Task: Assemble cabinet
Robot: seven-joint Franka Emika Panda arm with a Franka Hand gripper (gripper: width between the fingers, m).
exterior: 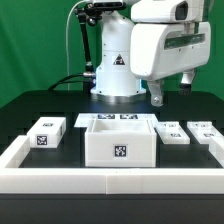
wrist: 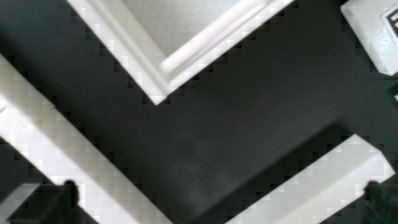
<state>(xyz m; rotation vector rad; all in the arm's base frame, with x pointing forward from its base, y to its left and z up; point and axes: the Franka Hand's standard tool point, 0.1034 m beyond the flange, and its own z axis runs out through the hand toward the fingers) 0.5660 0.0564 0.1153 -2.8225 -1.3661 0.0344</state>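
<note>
The white cabinet body (exterior: pixel 118 142) stands open-topped at the table's front middle, with a tag on its front face. A white tagged block (exterior: pixel 46 133) lies to its left in the exterior view. Two flat tagged panels (exterior: pixel 172 134) (exterior: pixel 203 131) lie to its right. My gripper (exterior: pixel 172 92) hangs high above the table to the cabinet body's right, open and empty. In the wrist view the gripper (wrist: pixel 210 212) shows only dark fingertips (wrist: pixel 32 205) at the frame's corners, far apart, over dark table. A white corner of a part (wrist: pixel 169 60) and a tagged piece (wrist: pixel 377 40) show there.
The marker board (exterior: pixel 105 119) lies flat behind the cabinet body. A low white rim (exterior: pixel 20 152) edges the table; a wide white V-shaped band (wrist: pixel 71 150) in the wrist view looks like its corner. The robot base (exterior: pixel 115 70) stands at the back.
</note>
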